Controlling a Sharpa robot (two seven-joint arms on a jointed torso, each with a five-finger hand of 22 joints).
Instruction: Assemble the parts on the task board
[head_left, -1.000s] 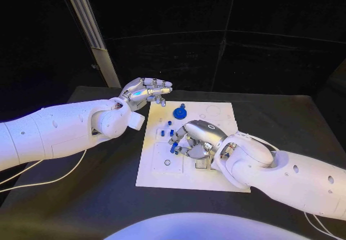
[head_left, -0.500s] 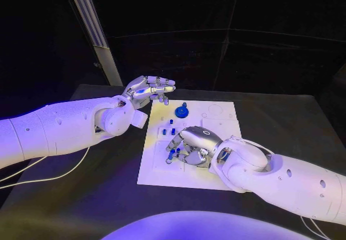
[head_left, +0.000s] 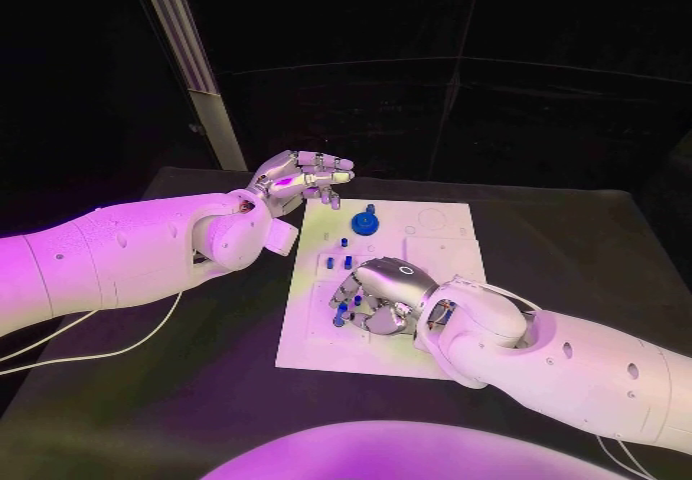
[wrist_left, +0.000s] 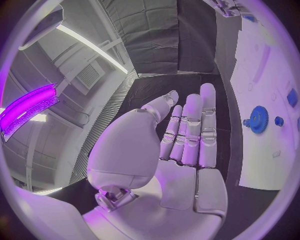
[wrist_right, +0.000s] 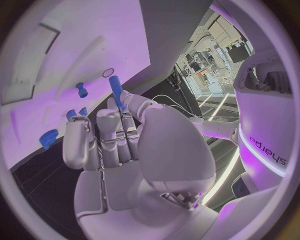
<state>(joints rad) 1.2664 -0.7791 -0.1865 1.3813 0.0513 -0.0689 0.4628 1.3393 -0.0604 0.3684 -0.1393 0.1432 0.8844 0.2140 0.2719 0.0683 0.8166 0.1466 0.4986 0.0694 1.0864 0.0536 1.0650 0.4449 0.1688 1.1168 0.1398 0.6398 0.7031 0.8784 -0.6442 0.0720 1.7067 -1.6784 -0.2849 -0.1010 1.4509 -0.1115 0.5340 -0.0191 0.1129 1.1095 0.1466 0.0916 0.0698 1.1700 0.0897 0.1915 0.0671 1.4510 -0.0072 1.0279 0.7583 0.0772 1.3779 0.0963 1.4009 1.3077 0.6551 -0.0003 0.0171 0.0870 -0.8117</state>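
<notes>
The black table (head_left: 173, 400) holds the white task board (head_left: 433, 225) in its middle, and both white arms reach over it. The left hand (head_left: 299, 178) hangs in the air past the board's far left corner, with its fingers close together and a little bent, and it holds nothing. The right hand (head_left: 378, 295) is low over the middle of the board, and its fingers are pinched on a thin blue peg (wrist_right: 116, 90). The tip of that peg points at a small round hole (wrist_right: 108, 72) in the board, near it but not in it yet. I think the peg could miss the hole and bump the flat board, because the peg itself hides the spot from above. If the peg goes in tilted, it could jam or slip out of the fingers. Some small blue parts (head_left: 336, 263) stand just beside the right hand, and a sideways nudge could knock them over. A blue gear (head_left: 365, 221) sits further back on the board, well away from that hand, so it looks safe.
</notes>
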